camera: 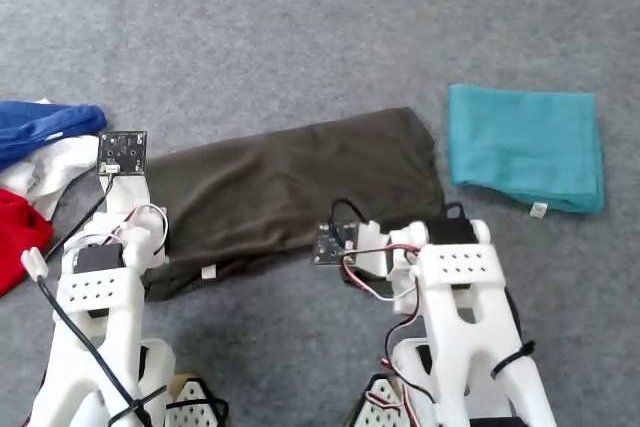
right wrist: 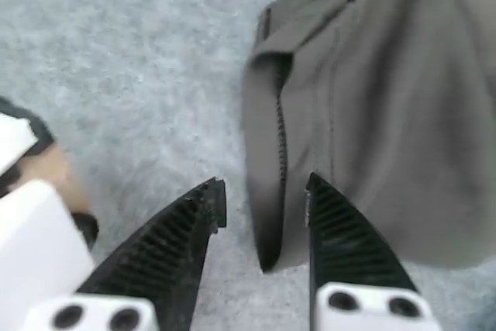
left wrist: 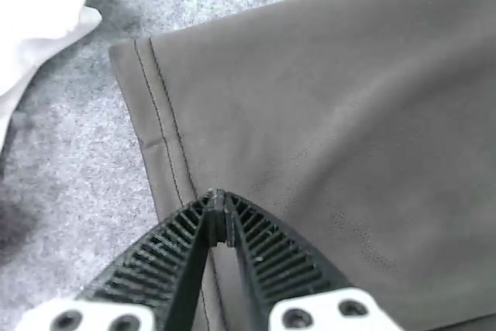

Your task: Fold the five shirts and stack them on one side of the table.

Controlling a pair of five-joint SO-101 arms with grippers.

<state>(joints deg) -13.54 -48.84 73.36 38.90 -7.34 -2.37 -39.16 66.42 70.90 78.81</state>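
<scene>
A dark olive shirt [camera: 290, 187] lies folded into a long band across the middle of the grey table. My left gripper [left wrist: 219, 215] is at its left end, shut, with the tips pinched together on the stitched hem of the dark shirt [left wrist: 325, 114]. At the shirt's near edge my right gripper [right wrist: 265, 184] is open, one finger on each side of the folded corner of the dark shirt [right wrist: 349, 98]. A teal shirt [camera: 525, 147] lies folded flat at the right.
At the table's left edge a blue shirt [camera: 45, 125], a white shirt [camera: 55, 162] and a red shirt [camera: 15, 232] lie crumpled together. The white shirt [left wrist: 39, 5] sits just beyond the dark hem. Bare grey table [camera: 300, 37] stretches behind.
</scene>
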